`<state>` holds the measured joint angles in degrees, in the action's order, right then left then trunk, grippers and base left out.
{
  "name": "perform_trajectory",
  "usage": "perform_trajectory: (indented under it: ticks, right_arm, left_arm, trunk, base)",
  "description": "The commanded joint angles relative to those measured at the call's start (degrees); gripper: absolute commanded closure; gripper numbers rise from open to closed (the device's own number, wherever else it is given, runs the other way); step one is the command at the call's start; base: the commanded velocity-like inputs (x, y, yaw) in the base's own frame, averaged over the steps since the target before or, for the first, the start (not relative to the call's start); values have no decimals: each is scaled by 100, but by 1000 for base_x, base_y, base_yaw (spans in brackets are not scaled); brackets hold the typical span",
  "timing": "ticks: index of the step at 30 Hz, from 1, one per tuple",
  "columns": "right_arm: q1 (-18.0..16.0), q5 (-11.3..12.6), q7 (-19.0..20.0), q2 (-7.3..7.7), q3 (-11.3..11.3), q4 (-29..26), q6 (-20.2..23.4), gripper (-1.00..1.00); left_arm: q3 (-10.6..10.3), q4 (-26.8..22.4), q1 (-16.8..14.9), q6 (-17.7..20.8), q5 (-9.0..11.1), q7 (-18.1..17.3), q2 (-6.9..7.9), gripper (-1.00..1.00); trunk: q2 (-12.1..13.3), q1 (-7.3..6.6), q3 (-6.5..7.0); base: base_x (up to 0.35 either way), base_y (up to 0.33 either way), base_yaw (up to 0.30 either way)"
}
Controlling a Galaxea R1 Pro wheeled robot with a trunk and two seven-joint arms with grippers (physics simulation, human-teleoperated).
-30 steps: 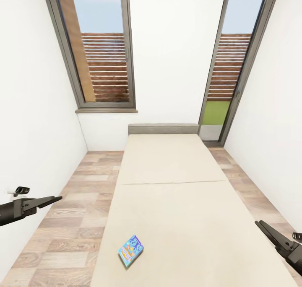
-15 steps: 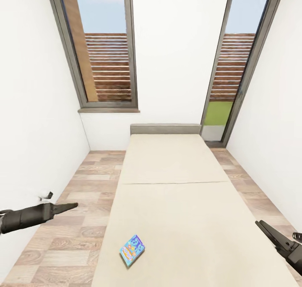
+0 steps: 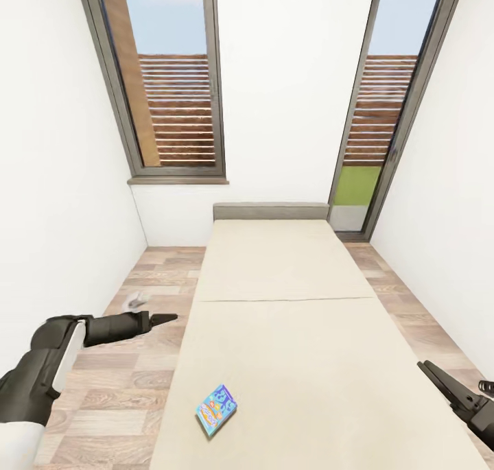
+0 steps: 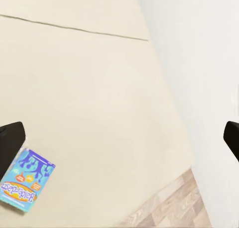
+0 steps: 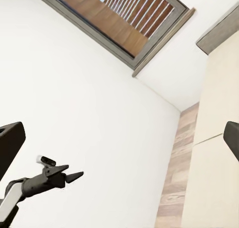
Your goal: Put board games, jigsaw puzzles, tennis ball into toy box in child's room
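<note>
Left pincer: reaches out over the floor beside the bed; wrist view shows its fingers wide apart, holding nothing.
Board game: blue box, flat on the bed's near end, not yet picked up.
Right pincer: low over the bed's right edge, fingers spread, empty.
Progress: judged early; this game needs fetching, no toy box in sight.

A board game lies on the near left part of the bed, whose far end meets the wall between two windows, with floor running along both sides.
</note>
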<state>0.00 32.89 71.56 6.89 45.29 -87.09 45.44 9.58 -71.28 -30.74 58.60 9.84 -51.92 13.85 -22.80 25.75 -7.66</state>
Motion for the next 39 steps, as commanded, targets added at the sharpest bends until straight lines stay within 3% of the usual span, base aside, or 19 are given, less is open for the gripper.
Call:
perform_trajectory:
  ticks: [1,8,15,16,19,24,28,32,39]
  right_arm:
    - [0,30,-11,1,-2,-5,39,-100]
    - [0,-51,-157,5,-35,-22,74,-100]
    - [0,-387,-727,-9,-50,-73,118,-100]
    - [0,-448,-891,-18,-52,-111,130,-100]
    - [-5,-504,-1134,-23,-57,-167,185,-100]
    - [-8,-545,-1627,-8,-140,-232,368,-100]
    - [-9,-553,-2017,12,-395,-267,475,-100]
    - [-9,-534,-2150,17,-702,-291,538,-100]
    - [-9,-491,-2030,16,-879,-357,572,-100]
  left_arm:
    - [-90,50,-116,43,-16,187,-55,-100]
    - [-592,694,-904,84,-45,1599,-556,-100]
    - [-735,2069,-1788,-46,-67,3139,-1117,-100]
    - [-749,2461,-2005,-221,-70,3504,-1257,-100]
    - [-761,2983,-2263,-579,-67,3946,-1442,-100]
    - [-769,3701,-2515,-1128,-67,4500,-1676,-100]
    - [-770,4110,-2625,-1490,-66,4911,-1835,-100]
    - [-780,4258,-2659,-1641,-63,5100,-1907,-100]
    - [-794,4317,-2672,-1698,-61,5173,-1997,-100]
  trunk:
    - [-12,3,-11]
    - [-12,3,-11]
    - [-12,3,-11]
    - [-12,3,-11]
    - [-12,3,-11]
    - [-12,3,-11]
    - [-12,3,-11]
    - [-12,3,-11]
    - [-12,3,-11]
  base:
    - [0,0,0]
    - [0,0,0]
    - [0,0,0]
    - [0,0,0]
    - [0,0,0]
    - [0,0,0]
    - [0,0,0]
    - [0,0,0]
    - [0,0,0]
